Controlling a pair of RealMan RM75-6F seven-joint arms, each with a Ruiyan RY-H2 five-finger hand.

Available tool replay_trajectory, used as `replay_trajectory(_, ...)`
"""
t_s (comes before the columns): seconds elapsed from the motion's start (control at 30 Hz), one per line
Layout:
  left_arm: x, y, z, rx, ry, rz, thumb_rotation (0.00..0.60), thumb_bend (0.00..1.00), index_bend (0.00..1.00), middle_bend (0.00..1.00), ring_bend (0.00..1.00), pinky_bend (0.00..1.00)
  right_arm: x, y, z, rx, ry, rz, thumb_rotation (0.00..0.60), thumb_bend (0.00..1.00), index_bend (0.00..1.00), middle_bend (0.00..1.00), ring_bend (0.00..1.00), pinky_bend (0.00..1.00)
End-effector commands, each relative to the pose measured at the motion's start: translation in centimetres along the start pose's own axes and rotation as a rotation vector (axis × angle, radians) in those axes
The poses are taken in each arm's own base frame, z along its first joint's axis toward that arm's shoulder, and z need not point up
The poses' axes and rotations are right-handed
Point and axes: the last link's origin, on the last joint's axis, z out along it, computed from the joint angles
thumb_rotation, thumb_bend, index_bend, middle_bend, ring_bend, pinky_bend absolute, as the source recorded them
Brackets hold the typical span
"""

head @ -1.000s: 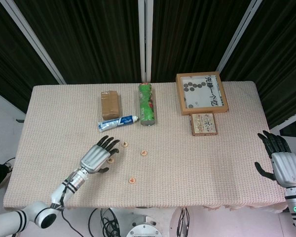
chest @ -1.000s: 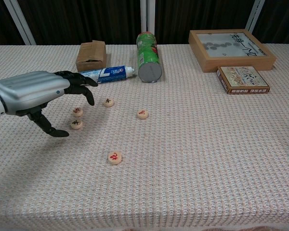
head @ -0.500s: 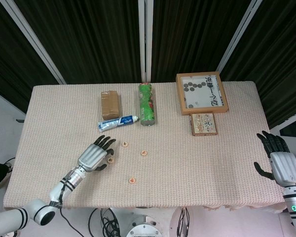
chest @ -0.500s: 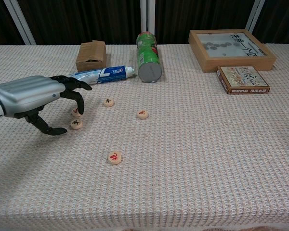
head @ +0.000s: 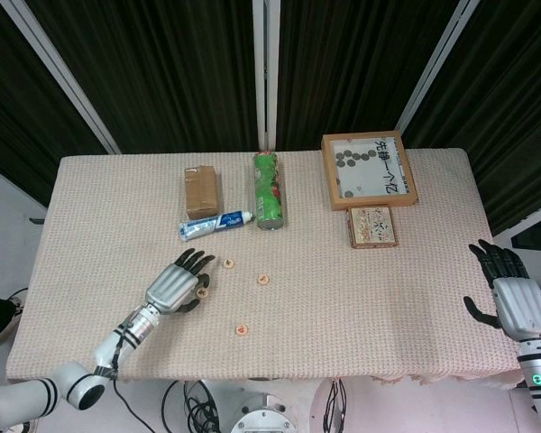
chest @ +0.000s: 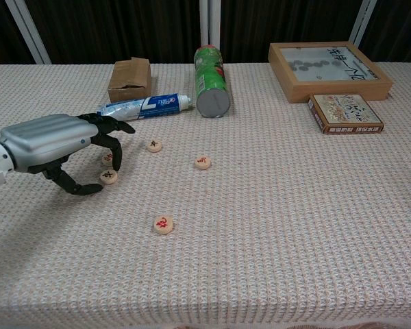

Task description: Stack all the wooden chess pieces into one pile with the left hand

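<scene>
The left hand (chest: 55, 144) had dropped lower, fingers spread and empty, closing round the two pieces (chest: 108, 176) below the toothpaste (chest: 145, 106). Three lay scattered rightward; stacking looked barely begun. The right hand (head: 516, 298) idled, open.

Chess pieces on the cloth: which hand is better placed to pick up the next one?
Left. The left hand hovers directly over two chess pieces; the right hand waits at the table's right edge.

Dark curtains (head: 180, 72) (split by pale poles) hang behind the table (head: 361, 298).
</scene>
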Motion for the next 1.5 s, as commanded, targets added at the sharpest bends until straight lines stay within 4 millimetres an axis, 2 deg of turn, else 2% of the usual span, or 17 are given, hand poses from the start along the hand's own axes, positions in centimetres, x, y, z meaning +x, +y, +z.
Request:
replay_trajectory(0.03, 0.0, 0.0, 0.0, 0.002, -0.002, -0.002, 0.600, 0.26, 0.44, 0.06, 0.00, 0.00, 0.0, 0.0, 0.0, 0.000, -0.001, 0.000, 0.600, 0.28, 0.00, 0.00, 0.00, 0.00)
replay_trajectory(0.67, 0.1, 0.0, -0.1, 0.006, 0.003, -0.027, 0.600, 0.29, 0.49, 0.07, 0.00, 0.00, -0.2, 0.1, 0.1, -0.005, -0.022, -0.007, 0.600, 0.28, 0.00, 0.00, 0.00, 0.00)
replay_trajectory(0.9, 1.1, -0.1, -0.3, 0.007, 0.035, -0.049, 0.600, 0.33, 0.50, 0.10, 0.00, 0.00, -0.1, 0.1, 0.1, -0.003, -0.018, -0.004, 0.600, 0.28, 0.00, 0.00, 0.00, 0.00)
replay_trajectory(1.13, 2.4, -0.3, 0.8, 0.028, 0.055, -0.040, 0.600, 0.33, 0.51, 0.10, 0.00, 0.00, 0.0, 0.1, 0.0, -0.001, -0.013, 0.003, 0.600, 0.28, 0.00, 0.00, 0.00, 0.00)
replay_trajectory(1.5, 2.0, -0.5, 2.2, 0.081, 0.035, -0.045, 0.600, 0.33, 0.50, 0.10, 0.00, 0.00, 0.4, 0.0, -0.2, 0.013, 0.000, 0.012, 0.600, 0.28, 0.00, 0.00, 0.00, 0.00)
